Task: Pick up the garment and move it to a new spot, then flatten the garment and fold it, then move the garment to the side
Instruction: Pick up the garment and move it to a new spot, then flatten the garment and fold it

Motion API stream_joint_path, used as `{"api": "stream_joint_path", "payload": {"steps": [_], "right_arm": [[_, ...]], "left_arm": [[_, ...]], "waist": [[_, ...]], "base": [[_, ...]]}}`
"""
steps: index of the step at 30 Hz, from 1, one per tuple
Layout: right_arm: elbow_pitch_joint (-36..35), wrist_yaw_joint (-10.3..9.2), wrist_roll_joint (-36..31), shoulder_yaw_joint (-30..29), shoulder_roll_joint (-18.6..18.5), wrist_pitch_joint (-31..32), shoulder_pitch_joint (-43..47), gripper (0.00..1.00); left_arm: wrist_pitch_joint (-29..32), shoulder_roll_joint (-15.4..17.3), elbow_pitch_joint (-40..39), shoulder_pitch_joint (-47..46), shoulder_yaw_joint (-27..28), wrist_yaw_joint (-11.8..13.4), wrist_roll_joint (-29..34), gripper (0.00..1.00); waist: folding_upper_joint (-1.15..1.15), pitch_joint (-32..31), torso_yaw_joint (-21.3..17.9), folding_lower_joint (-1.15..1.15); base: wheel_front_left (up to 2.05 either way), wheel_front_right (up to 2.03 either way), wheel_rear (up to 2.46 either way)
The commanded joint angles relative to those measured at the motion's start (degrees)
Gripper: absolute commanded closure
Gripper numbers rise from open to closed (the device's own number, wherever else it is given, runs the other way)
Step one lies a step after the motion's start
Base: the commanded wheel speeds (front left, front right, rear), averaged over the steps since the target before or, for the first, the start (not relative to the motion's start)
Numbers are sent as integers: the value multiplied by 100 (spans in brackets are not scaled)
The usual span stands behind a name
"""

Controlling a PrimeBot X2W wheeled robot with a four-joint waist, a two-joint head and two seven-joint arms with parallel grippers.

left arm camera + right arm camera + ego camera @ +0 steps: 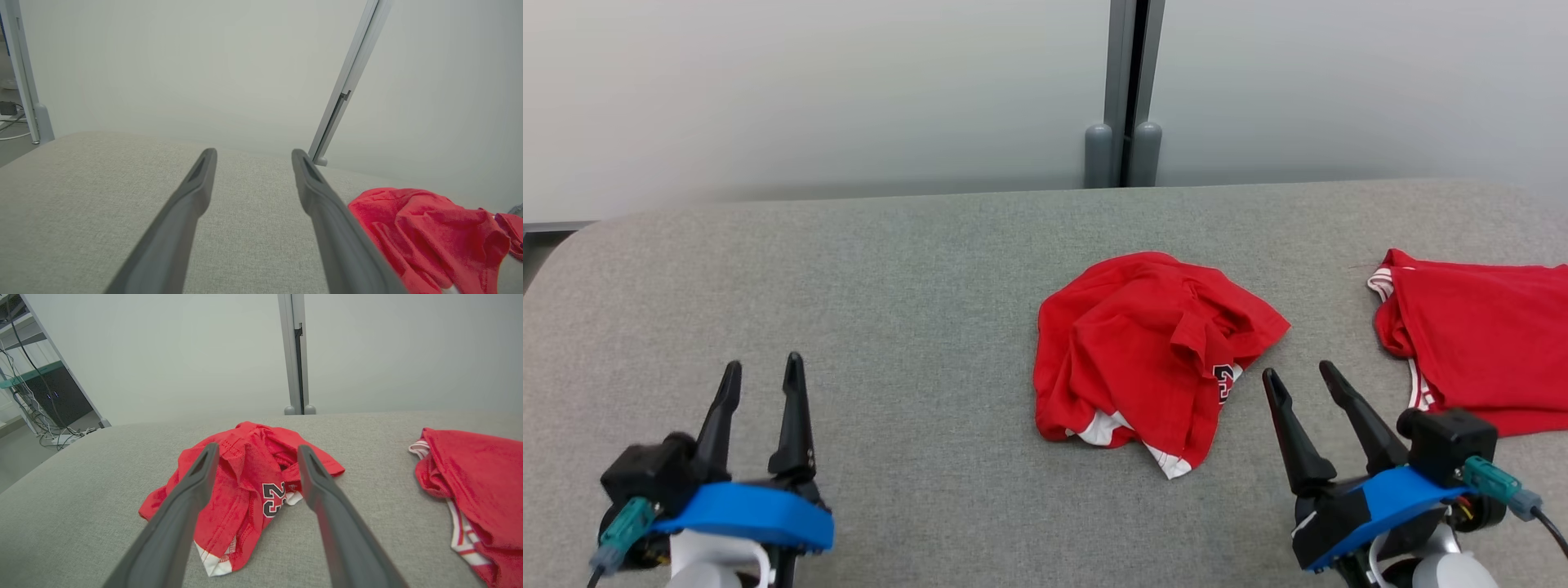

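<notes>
While the crumpled red garment point(1152, 351) lies bunched near the middle of the grey padded table point(866, 269), both claws hover at the near edge, fingers spread with nothing between them. The left gripper point(764, 365) is well apart from the cloth, and the right gripper point(1298, 371) is just beside its near-right corner. A second red garment point(1486, 343) lies farther right.

Pale wall panels point(809, 90) and a grey post point(1123, 90) behind a grey fabric surface point(890, 269); cabled shelving point(36, 388) to one side.
</notes>
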Motion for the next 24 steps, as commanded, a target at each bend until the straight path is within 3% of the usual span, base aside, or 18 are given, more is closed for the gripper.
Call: {"api": "stream_joint_path", "payload": {"steps": [1, 9, 24], "right_arm": [[36, 4, 18, -9, 18, 23, 112, 0], [183, 4, -39, -115, 89, -47, 330, 0], [114, 4, -358, -368, 148, -150, 359, 0]], "left_arm": [[-50, 81, -114, 171, 59, 83, 94, 0], [-22, 222, -524, 819, 91, 373, 201, 0], [120, 186, -790, 1006, 27, 484, 89, 0]], "waist": [[0, -39, 6, 1], [0, -157, 12, 1], [0, -51, -68, 1]], "base": [[0, 0, 0], [0, 0, 0], [0, 0, 0]]}}
